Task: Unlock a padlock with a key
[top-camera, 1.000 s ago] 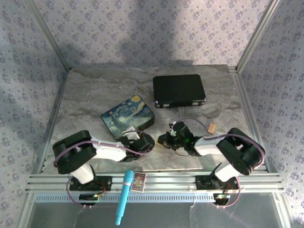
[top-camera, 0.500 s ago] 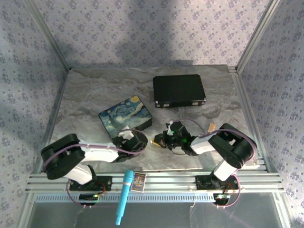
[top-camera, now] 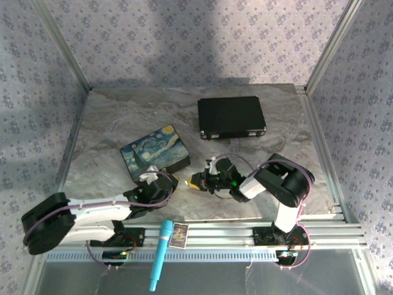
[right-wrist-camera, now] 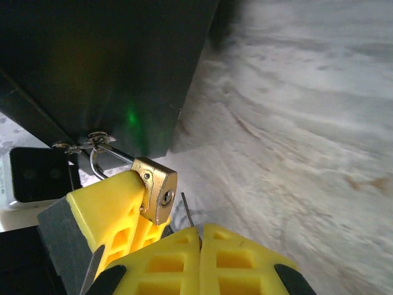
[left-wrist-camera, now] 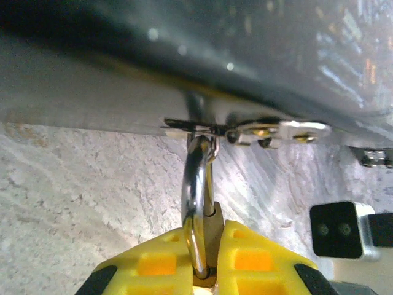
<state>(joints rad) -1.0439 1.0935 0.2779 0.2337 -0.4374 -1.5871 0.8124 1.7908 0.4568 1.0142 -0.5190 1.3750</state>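
Observation:
The brass padlock (right-wrist-camera: 156, 187) hangs by its silvery shackle (left-wrist-camera: 198, 184) from the metal clasp (left-wrist-camera: 245, 130) of the starry-night box (top-camera: 155, 155). My left gripper (left-wrist-camera: 209, 249) is shut on the padlock body (left-wrist-camera: 216, 228), its yellow fingers (right-wrist-camera: 104, 209) on both sides. The keyhole faces my right gripper (right-wrist-camera: 200, 236). That gripper is shut on the key (right-wrist-camera: 186, 211), whose thin blade sticks up just right of the keyhole, a small gap away. In the top view the left gripper (top-camera: 177, 182) and right gripper (top-camera: 196, 182) meet tip to tip in front of the box.
A closed black case (top-camera: 231, 117) lies behind, at centre right. A light-blue pen-like stick (top-camera: 161, 252) and a small card (top-camera: 179, 235) rest on the front aluminium rail (top-camera: 245, 233). Patterned walls enclose the marble tabletop (top-camera: 110, 123).
Both grippers and the box have shifted left and slightly nearer. The left arm has stretched out further left, and the right arm has reached after it.

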